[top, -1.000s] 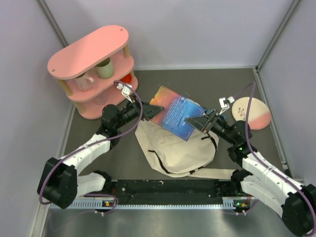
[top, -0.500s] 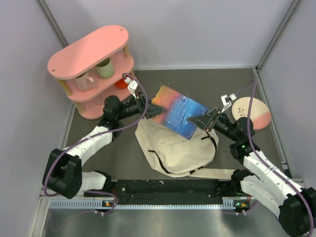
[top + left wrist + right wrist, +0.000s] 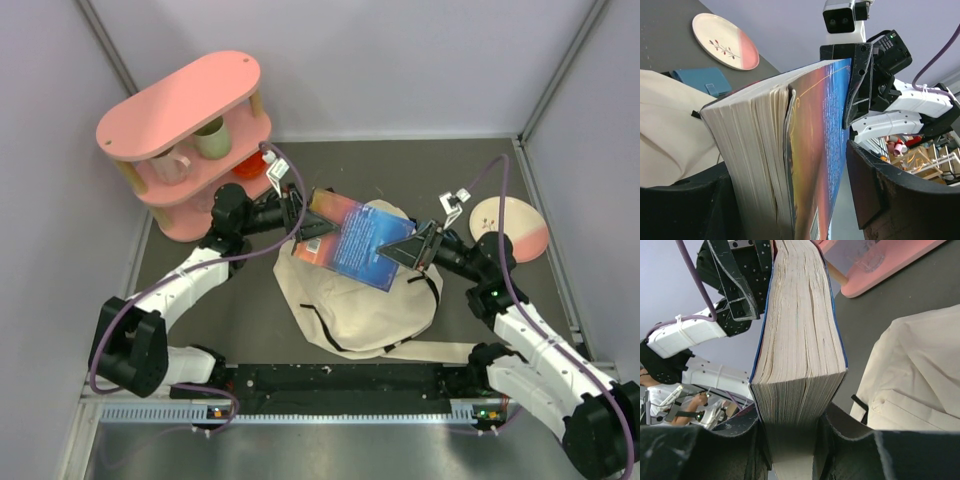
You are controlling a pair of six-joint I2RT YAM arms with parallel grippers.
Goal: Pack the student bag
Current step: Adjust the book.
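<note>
Right tool (image 3: 413,245) is clamped on the 3 o'clock end of a thick book (image 3: 355,238), its fingers squeezing the page block. The left tool (image 3: 308,225) stands wide around the 9 o'clock edge. A gap shows between the cover and one finger, so it straddles the book and does not appear to press it. The book hangs tilted between the two arms, over the 12 o'clock part of the cream bag (image 3: 355,305). The bag lies slumped at the middle of the table (image 3: 460,170), with its straps trailing towards 6 o'clock. A pink shelf (image 3: 185,115) stands at 10 o'clock and a plate (image 3: 508,228) at 3 o'clock.

As I judge it, one end grip carries the whole weight. A book this heavy could pivot or slide out if the left tool does not close before the next move. No open mouth shows on the bag, so a lowered book might simply land on closed cloth and push the bag askew.

Compared with a second ago, the book has barely shifted and still covers about as much of the bag. The left tool, then only at the book's corner, now wraps its edge. The left arm has shifted only slightly, and the bag has not moved.
</note>
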